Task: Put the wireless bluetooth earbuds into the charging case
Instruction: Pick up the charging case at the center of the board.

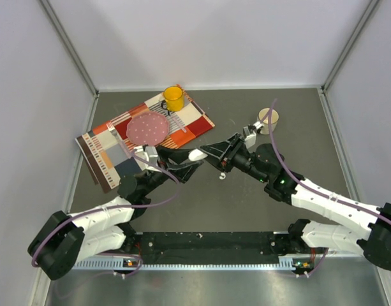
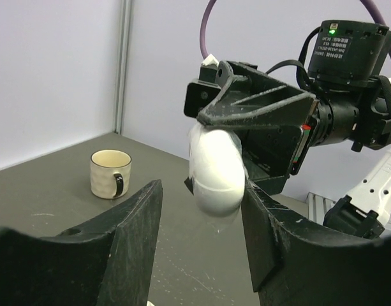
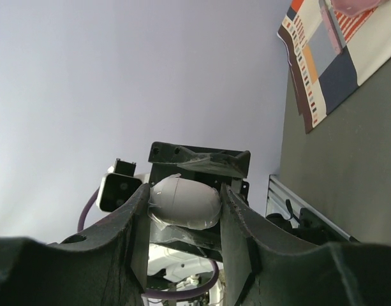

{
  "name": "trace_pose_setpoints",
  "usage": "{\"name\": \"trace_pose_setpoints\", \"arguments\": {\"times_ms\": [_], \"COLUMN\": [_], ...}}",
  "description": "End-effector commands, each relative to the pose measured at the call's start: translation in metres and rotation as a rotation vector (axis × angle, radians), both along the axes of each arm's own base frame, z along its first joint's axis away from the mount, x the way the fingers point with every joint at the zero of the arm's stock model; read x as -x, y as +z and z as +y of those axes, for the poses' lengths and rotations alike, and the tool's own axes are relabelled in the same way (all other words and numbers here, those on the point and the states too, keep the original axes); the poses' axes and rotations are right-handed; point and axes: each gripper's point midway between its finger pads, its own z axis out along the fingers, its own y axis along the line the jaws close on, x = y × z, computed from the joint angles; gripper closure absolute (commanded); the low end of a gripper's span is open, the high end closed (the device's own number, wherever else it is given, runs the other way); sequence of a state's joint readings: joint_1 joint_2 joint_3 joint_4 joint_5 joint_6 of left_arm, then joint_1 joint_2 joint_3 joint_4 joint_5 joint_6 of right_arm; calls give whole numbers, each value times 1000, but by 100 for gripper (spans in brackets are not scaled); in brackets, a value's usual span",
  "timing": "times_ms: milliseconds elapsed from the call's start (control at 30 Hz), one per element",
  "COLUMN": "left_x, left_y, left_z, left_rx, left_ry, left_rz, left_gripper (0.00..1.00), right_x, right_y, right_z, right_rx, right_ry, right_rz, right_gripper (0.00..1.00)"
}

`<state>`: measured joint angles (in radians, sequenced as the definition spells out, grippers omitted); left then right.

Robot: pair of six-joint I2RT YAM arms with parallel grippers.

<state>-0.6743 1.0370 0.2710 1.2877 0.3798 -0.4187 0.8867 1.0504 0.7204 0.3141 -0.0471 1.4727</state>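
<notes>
The charging case is a smooth, glossy white oval with a fine seam running round it, and it hangs in the air above the middle of the surface. The right gripper pinches it, a matte black, scuffed finger pressing each flank. The left gripper faces it from the other side with its jaws spread around the same case: one finger touches the shell, while a clear gap shows at the other.

In the left wrist view, a black label with small white print sits on the right arm's wrist under a lit green lamp; the writing is too small to read. A purple cable loops above it.

The surface is dark grey and matte. At its far left lies a patchwork cloth mat in orange, red, cream and navy. It carries a speckled pink plate and a yellow mug. A cream cup with a dark handle stands upright, well apart to the far right.
</notes>
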Motion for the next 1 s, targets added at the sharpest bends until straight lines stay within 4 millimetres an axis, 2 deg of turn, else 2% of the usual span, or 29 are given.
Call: {"name": "trace_pose_setpoints", "arguments": {"times_ms": [0, 167, 433, 600, 967], "left_x": [15, 15, 13, 10, 9], "left_y": [62, 62, 57, 60, 66], "left_z": [11, 7, 1, 0, 2], "left_rx": [167, 163, 149, 155, 180], "left_ry": [1, -8, -12, 4, 29], "left_rz": [-175, -167, -148, -156, -160], "left_gripper": [44, 44, 48, 56, 54], "right_x": [3, 2, 5, 7, 7], "right_y": [14, 13, 29, 27, 20], "right_z": [2, 3, 6, 8, 8], "right_rx": [-54, -61, -125, -134, -134], "right_ry": [11, 14, 38, 53, 56], "right_rz": [-18, -8, -26, 7, 39], "right_gripper": [100, 100, 100, 100, 100]}}
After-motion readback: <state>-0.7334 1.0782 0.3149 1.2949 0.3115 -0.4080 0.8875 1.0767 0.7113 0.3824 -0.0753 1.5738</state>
